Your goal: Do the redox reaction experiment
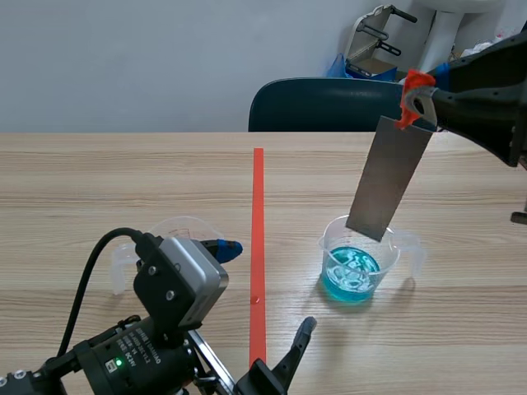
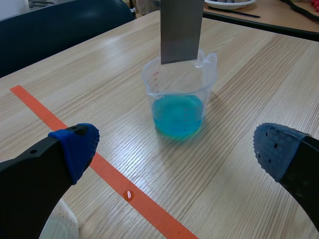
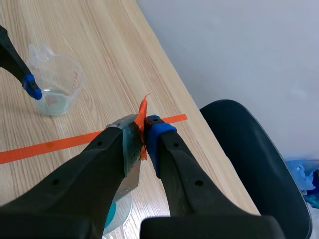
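- The right hand (image 3: pixel 142 132) is clamped on the top end of a grey metal strip (image 1: pixel 387 177), right at its orange tape tag (image 1: pixel 412 89). The right wrist view shows this grip best.
- The strip hangs tilted over the beaker of blue liquid (image 1: pixel 354 267) on the worktop (image 1: pixel 99 181). The left wrist view shows its lower edge at rim level, above the liquid.
- The left hand (image 2: pixel 177 149) has its fingers wide apart and holds nothing, with the blue beaker ahead between them.
- The right wrist view shows a second clear beaker (image 3: pixel 55 82) just beside one left fingertip. In the scene view the left arm half hides it.
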`<state>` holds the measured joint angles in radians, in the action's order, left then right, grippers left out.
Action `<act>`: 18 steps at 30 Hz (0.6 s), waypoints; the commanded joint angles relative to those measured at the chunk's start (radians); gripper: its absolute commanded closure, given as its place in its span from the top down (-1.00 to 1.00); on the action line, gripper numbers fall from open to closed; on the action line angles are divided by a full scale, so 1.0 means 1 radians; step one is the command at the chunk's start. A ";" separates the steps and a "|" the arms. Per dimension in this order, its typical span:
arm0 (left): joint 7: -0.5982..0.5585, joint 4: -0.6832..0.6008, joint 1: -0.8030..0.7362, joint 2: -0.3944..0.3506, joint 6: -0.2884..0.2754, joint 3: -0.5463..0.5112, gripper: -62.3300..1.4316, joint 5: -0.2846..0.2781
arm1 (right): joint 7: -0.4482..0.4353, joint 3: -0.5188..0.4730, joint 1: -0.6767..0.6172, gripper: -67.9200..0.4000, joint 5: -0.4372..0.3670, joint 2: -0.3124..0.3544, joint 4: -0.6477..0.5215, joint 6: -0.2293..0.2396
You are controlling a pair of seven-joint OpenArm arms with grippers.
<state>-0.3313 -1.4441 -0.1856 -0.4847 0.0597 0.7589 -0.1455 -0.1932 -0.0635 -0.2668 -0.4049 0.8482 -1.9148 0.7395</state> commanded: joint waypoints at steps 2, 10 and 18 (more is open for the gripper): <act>-0.017 -0.018 0.003 0.013 0.002 -0.002 1.00 0.001 | 0.026 -0.029 0.005 -0.96 -0.050 0.013 -0.029 0.006; -0.017 -0.018 0.003 0.013 0.002 -0.002 1.00 0.001 | 0.153 -0.051 0.000 -0.96 -0.132 0.013 -0.088 0.006; -0.017 -0.018 0.003 0.013 0.002 -0.002 1.00 0.001 | 0.185 -0.051 0.000 -0.96 -0.150 0.013 -0.088 0.006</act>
<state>-0.3313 -1.4441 -0.1856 -0.4847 0.0597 0.7589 -0.1455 0.0021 -0.1017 -0.2668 -0.5404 0.8482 -1.9984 0.7395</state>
